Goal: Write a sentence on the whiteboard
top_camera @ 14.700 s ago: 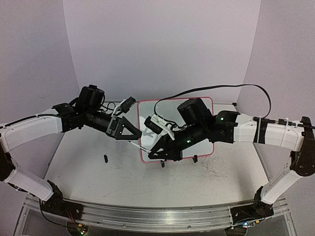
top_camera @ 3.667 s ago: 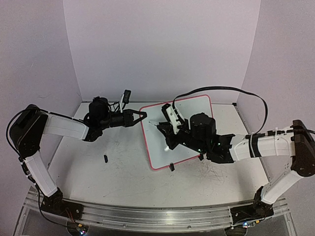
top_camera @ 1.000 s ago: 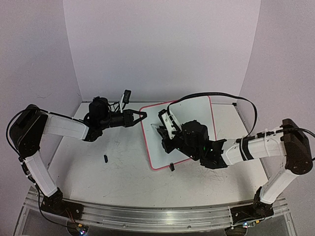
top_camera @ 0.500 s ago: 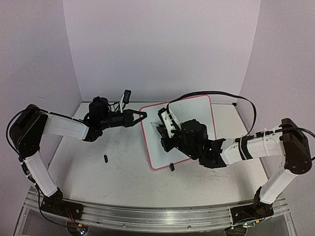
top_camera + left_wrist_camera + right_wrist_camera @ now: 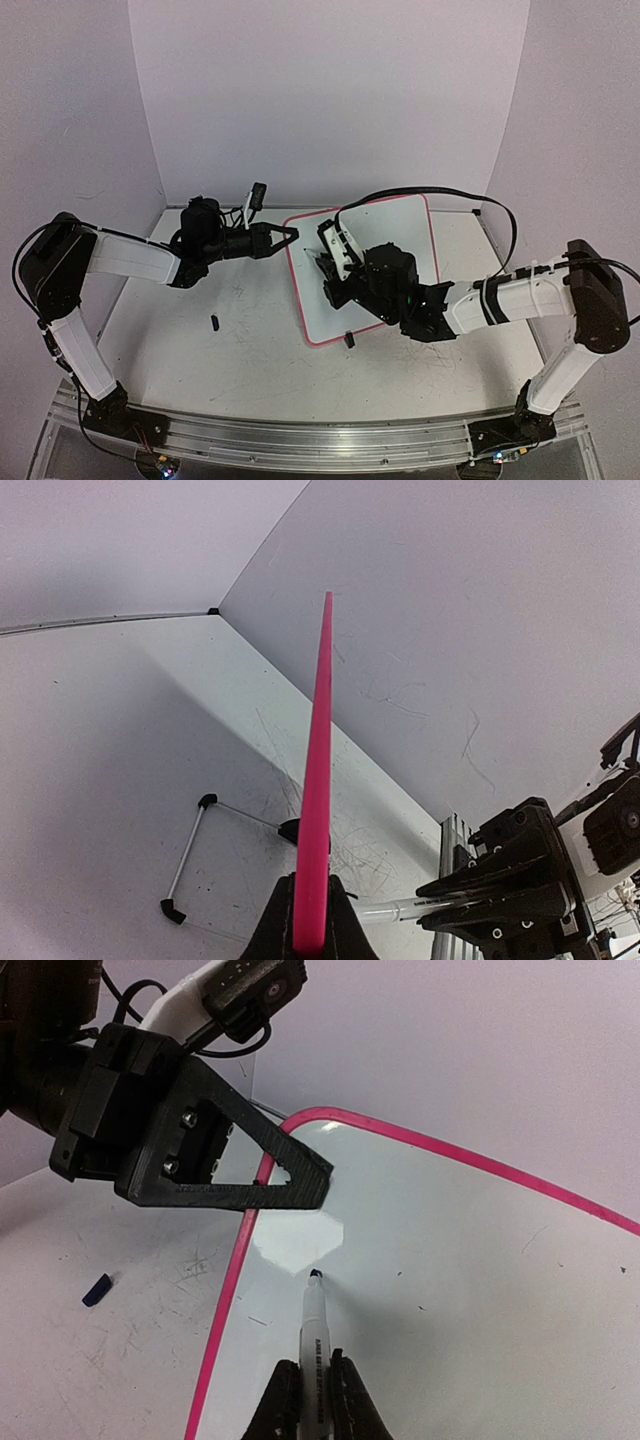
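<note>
From the top external view, the whiteboard (image 5: 400,225) stands tilted on the desk (image 5: 250,340), right of centre and close to the far edge. Its pink-red rim is turned so that one corner points toward the left side. The left end effector (image 5: 291,236) reaches in from the left and is clamped on the board's far-left corner. The right end effector (image 5: 325,265) hangs over the left part of the white face, with a black cable (image 5: 440,190) arching above its arm. A small dark cap (image 5: 214,322) lies on the desk well left of the board, nearer the front edge.

In the left wrist view the whiteboard (image 5: 320,780) appears edge-on, as a thin pink strip running up the middle. The left end effector (image 5: 310,935) pinches the base of that strip, its two fingers pressed against either side of the rim. Black parts of the other arm show at lower right.

In the right wrist view the right end effector (image 5: 311,1390) is closed narrowly on a marker (image 5: 313,1330). The dark tip of the marker meets the whiteboard (image 5: 480,1290) just inside its far-left corner. The left end effector (image 5: 295,1175) holds the rim right beside that spot. The blue cap (image 5: 96,1290) sits on the scuffed desk (image 5: 100,1380), apart from the board.
</note>
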Controlling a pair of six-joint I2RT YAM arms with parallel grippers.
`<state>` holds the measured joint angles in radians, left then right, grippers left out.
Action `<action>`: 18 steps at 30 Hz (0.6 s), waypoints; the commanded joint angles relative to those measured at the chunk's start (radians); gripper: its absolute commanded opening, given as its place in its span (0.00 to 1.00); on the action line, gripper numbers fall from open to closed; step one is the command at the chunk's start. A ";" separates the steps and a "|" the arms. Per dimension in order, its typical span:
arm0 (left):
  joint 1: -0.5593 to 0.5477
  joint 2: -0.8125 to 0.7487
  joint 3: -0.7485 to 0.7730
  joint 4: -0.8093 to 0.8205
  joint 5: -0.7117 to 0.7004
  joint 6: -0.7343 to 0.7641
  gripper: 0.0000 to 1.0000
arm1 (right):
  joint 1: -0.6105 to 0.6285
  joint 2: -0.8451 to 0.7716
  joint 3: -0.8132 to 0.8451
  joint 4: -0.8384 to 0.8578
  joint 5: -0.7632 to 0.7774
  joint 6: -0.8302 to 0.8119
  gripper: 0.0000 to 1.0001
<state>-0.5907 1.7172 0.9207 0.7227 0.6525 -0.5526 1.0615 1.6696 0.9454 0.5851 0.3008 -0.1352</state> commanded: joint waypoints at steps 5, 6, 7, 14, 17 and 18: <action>-0.026 -0.013 0.005 -0.080 0.000 0.043 0.00 | 0.005 0.027 0.050 0.023 -0.003 -0.009 0.00; -0.026 -0.013 0.006 -0.079 0.000 0.043 0.00 | 0.005 0.028 0.050 0.023 -0.006 -0.008 0.00; -0.026 -0.013 0.006 -0.079 0.000 0.044 0.00 | 0.005 0.029 0.051 0.022 -0.011 -0.007 0.00; -0.027 -0.016 0.005 -0.079 -0.001 0.046 0.00 | 0.005 0.034 0.053 0.013 -0.033 0.000 0.00; -0.026 -0.017 0.004 -0.080 -0.001 0.046 0.00 | 0.005 0.035 0.053 0.008 -0.041 0.004 0.00; -0.026 -0.017 0.004 -0.079 -0.001 0.047 0.00 | 0.005 0.034 0.053 0.006 -0.042 0.005 0.00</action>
<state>-0.5911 1.7154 0.9207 0.7165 0.6524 -0.5500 1.0637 1.6860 0.9604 0.5861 0.2722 -0.1346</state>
